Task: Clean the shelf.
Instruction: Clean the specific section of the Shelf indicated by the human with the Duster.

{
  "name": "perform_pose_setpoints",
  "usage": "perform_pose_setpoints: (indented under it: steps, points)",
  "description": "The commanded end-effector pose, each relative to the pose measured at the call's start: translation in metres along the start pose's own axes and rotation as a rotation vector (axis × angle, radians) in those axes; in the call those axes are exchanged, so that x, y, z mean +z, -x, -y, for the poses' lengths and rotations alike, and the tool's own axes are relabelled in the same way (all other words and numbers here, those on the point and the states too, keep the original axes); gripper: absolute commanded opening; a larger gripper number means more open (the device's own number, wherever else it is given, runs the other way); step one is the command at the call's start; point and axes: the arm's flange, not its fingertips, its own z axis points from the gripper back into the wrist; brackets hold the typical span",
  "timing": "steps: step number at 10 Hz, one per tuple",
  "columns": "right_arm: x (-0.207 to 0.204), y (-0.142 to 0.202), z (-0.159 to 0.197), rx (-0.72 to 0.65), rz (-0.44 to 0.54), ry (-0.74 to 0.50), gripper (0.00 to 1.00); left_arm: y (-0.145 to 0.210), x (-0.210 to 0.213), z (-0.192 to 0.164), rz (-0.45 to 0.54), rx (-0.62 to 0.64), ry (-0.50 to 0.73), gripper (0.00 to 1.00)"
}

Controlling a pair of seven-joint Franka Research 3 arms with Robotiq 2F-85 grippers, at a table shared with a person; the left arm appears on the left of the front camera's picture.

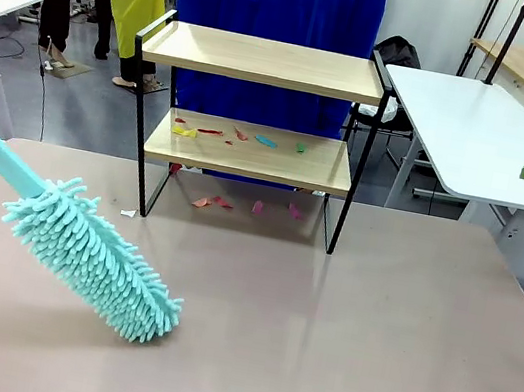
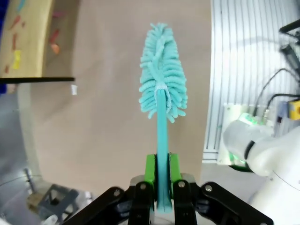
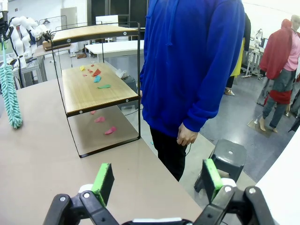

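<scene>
While the shelf stands mid-desk at the far side, coloured scraps on its lower board, here's the danger: the duster could snag the black frame and shove the rack. Left pincer clamps the handle, head slanted desk-low; right pincer gapes wide, empty.

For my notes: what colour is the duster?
The duster is turquoise, clearest in the left wrist view.

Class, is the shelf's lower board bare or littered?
Littered: coloured scraps lie scattered on the lower board of the shelf.
</scene>
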Motion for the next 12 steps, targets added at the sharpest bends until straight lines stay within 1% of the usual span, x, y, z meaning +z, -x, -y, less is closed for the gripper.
perform_pose_setpoints:
  steps: [1, 12]
  points:
    - [-0.0005, -0.0025, -0.0012, 0.003, 0.003, 0.002, 1.0, -0.0006, 0.0039, 0.002, -0.008, -0.027, 0.012, 0.14]
    - [-0.0005, -0.0025, -0.0012, 0.003, 0.003, 0.002, 1.0, -0.0006, 0.0039, 0.002, -0.008, -0.027, 0.012, 0.14]
